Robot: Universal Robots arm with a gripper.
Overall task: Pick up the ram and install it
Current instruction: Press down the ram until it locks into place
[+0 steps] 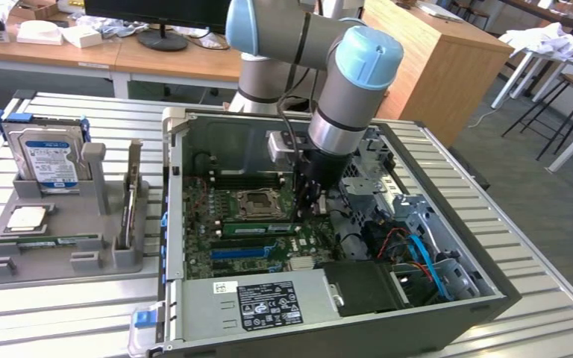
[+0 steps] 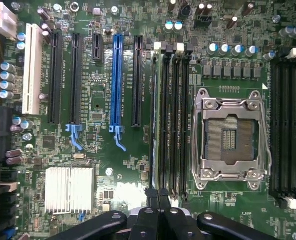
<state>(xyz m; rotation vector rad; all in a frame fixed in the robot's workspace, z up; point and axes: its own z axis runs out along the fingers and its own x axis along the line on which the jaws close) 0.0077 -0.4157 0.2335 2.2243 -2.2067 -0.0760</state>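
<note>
Nearest my wrist camera is the gripper (image 2: 158, 196): its two black fingertips are pressed together with nothing clamped between them. They sit right at one end of the ram (image 2: 157, 120), which I see edge-on as a thin green strip standing in the outermost of the four black memory slots beside the CPU socket (image 2: 231, 132). I cannot tell whether the tips touch its top edge. This view also gives me the board's detail: a blue expansion slot (image 2: 118, 75), a white slot (image 2: 33, 70) and a finned silver heatsink (image 2: 69, 189). The exterior view gives me the wider setting. The open computer case (image 1: 172, 224) lies on its side on a slatted metal table (image 1: 48, 313), and the arm reaches down into it from the upper centre of the frame. There the gripper (image 1: 309, 212) hangs over the motherboard (image 1: 202, 257) at centre frame. The ram (image 1: 257, 228) shows as a green stick standing on edge just below the socket. The gripper is at the end of it toward the exterior view's right. In the case's lower part sits a power supply (image 1: 266, 302) with a pale label, and cables crowd the lower right. At the left of the frame a grey tray (image 1: 27, 268) holds an upright hard drive (image 1: 50, 156) and a second green stick (image 1: 53, 240) lying flat. Inside the case the walls and drive cage close in on the gripper's right. The board to the left of it lies open.
</note>
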